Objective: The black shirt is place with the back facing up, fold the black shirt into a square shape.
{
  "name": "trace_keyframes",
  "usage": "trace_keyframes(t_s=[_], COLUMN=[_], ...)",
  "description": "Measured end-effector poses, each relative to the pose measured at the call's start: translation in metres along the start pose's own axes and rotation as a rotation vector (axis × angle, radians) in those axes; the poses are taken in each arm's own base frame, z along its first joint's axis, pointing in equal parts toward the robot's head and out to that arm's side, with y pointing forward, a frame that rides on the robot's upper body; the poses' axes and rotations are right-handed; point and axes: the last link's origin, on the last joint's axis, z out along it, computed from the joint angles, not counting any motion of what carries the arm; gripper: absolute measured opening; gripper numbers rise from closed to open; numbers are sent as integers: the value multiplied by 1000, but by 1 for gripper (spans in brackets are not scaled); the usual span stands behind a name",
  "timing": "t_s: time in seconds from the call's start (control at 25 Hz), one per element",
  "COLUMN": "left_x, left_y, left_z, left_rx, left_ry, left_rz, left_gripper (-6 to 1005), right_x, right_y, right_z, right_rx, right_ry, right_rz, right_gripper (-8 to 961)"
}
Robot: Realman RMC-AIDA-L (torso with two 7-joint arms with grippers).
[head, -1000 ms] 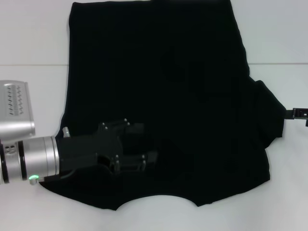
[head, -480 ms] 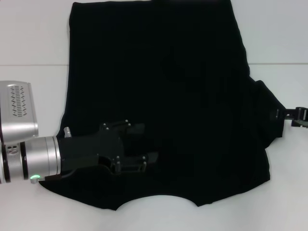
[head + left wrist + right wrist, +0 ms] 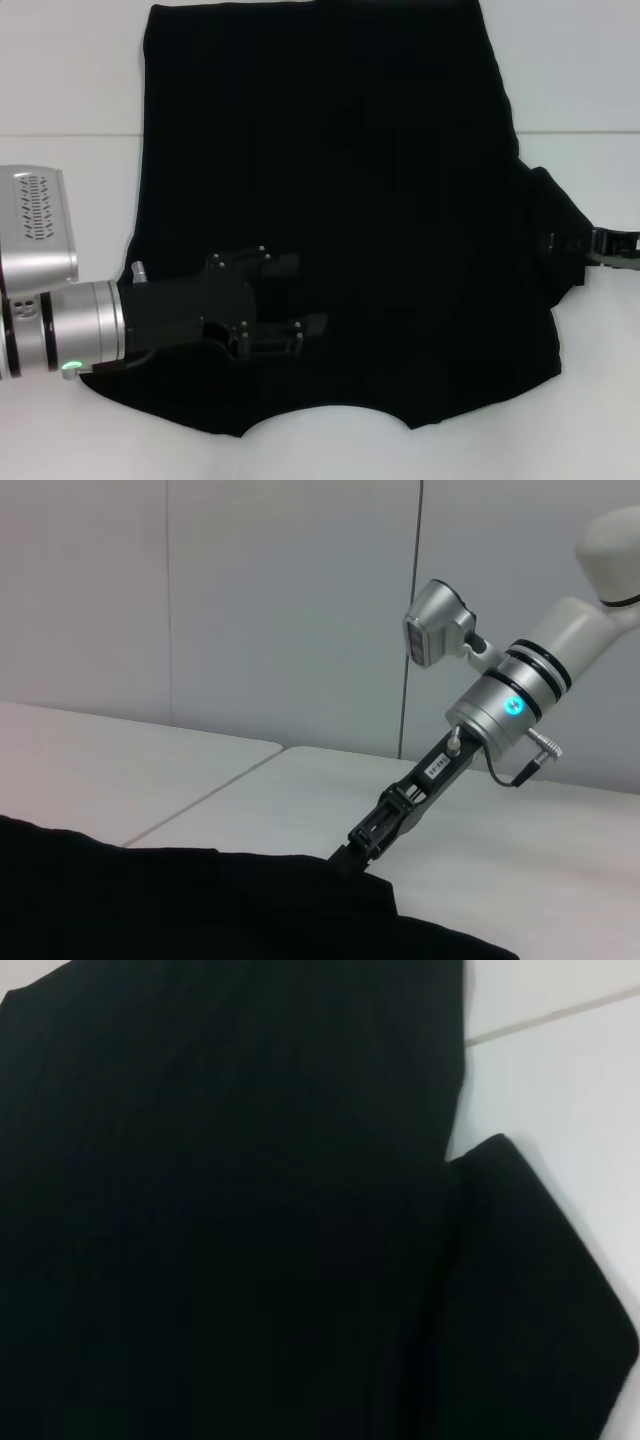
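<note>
The black shirt lies flat on the white table, filling most of the head view from the top edge down to the curved neckline at the bottom of the frame. One short sleeve juts out at the middle right; the other side looks already turned in, though black on black makes that hard to read.

And here's the worry: the right gripper is coming in low at the right edge of the frame, its tip right at the hem of that sleeve. If it pinches only the top layer, or just the hem's very edge, the sleeve could slip free halfway through a fold and flop back crooked. From the left wrist view that gripper slants down steeply, its tip meeting the cloth; whether its fingers are parted or closed on fabric, I cannot tell.

The second risk sits lower left. The left gripper reaches in from the left edge, lying nearly level over the shirt near the neckline, fingers apart with nothing between them. It hovers well above the cloth, but if the sleeve gets pulled across, the fabric could drag or bunch against it and spoil the square.

The left arm's silver wrist hangs off the shirt's edge.
</note>
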Motion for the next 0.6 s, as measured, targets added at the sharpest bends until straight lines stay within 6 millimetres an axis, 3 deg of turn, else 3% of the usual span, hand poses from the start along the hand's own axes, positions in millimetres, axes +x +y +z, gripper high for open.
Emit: trace_keyframes(t_s=[0.2, 0.44, 0.6], left_x=[1, 2, 2], left_y=[-1, -2, -2], left_z=[-1, -1, -1], left_rx=[2, 1, 1], left_ry=[-2, -3, -4], left_rz=[4, 9, 9], left_gripper=[813, 813, 813], right_x=[3, 8, 11], right_y=[2, 1, -2], right_z=[6, 7, 6], right_rx=[9, 13, 13], right_ry=[-12, -9, -7], right_rz=[7, 22, 33], right_gripper=[875, 686, 487])
